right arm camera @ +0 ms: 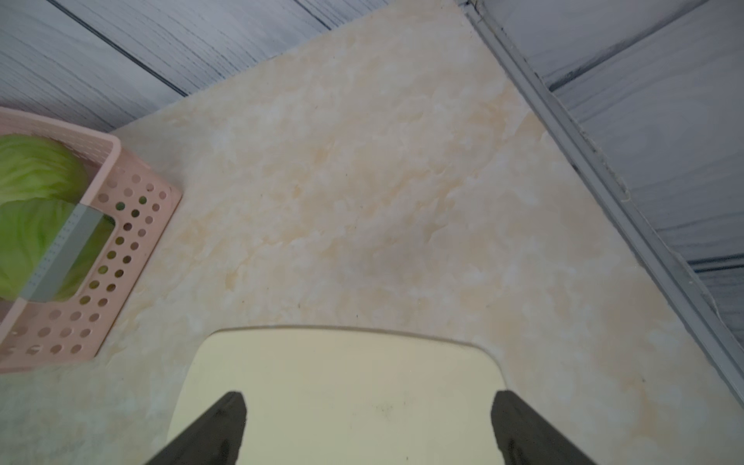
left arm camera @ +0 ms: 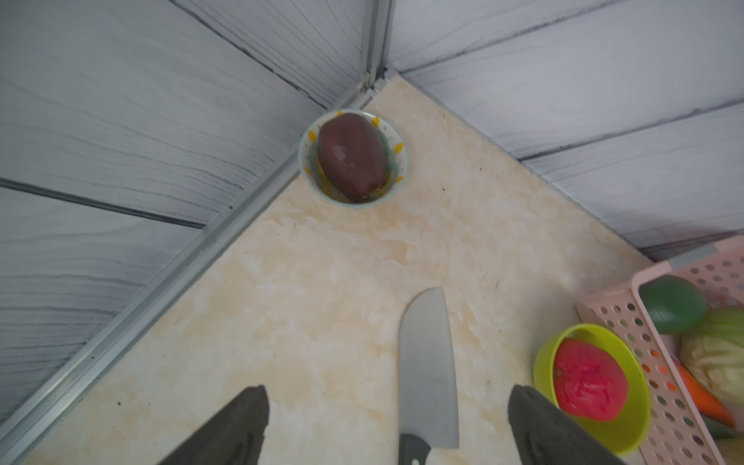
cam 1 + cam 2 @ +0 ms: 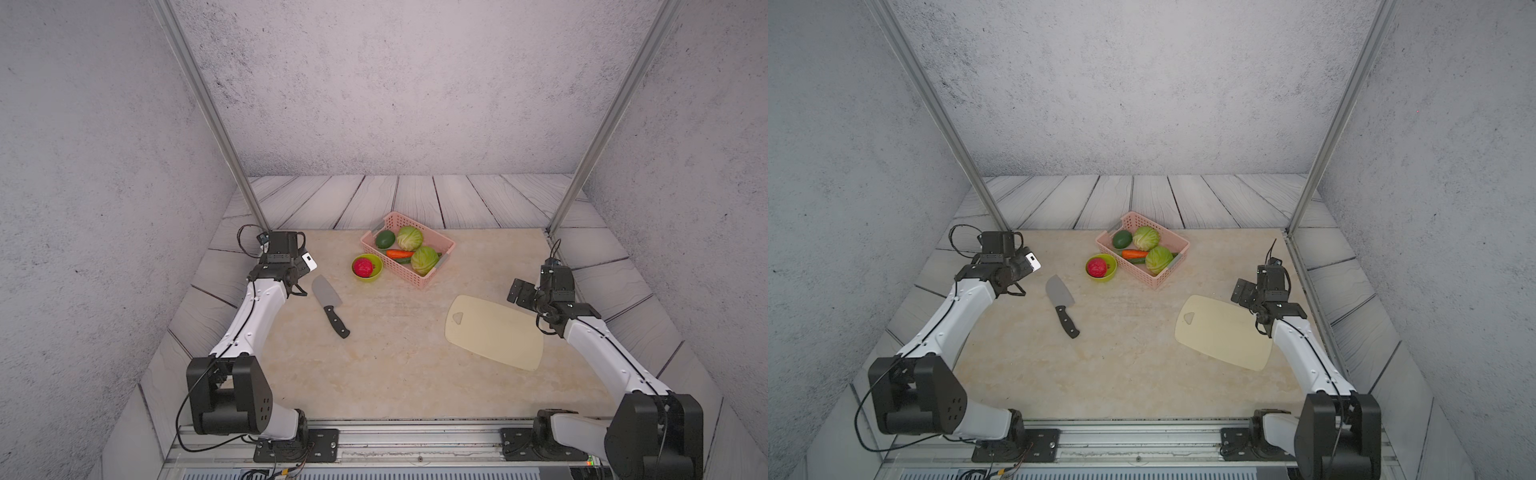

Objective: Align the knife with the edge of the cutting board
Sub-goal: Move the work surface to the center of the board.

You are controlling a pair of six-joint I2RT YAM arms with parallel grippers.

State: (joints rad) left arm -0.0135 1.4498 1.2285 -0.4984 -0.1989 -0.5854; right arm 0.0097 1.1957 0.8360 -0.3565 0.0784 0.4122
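By my judgement, nothing of the task is done yet. My left claw (image 2: 389, 402) is spread and empty, close to the blade of the knife (image 3: 330, 306). The knife lies flat on the desk (image 3: 395, 374), left of centre and well apart from the cutting board (image 3: 494, 332). Its long axis runs diagonally, with the tip to the far left and the black handle toward the near right. It follows no edge of the board. The right claw (image 1: 368, 406) is spread too, over the board's far end. The grasping, carrying and lining up are all still to do.
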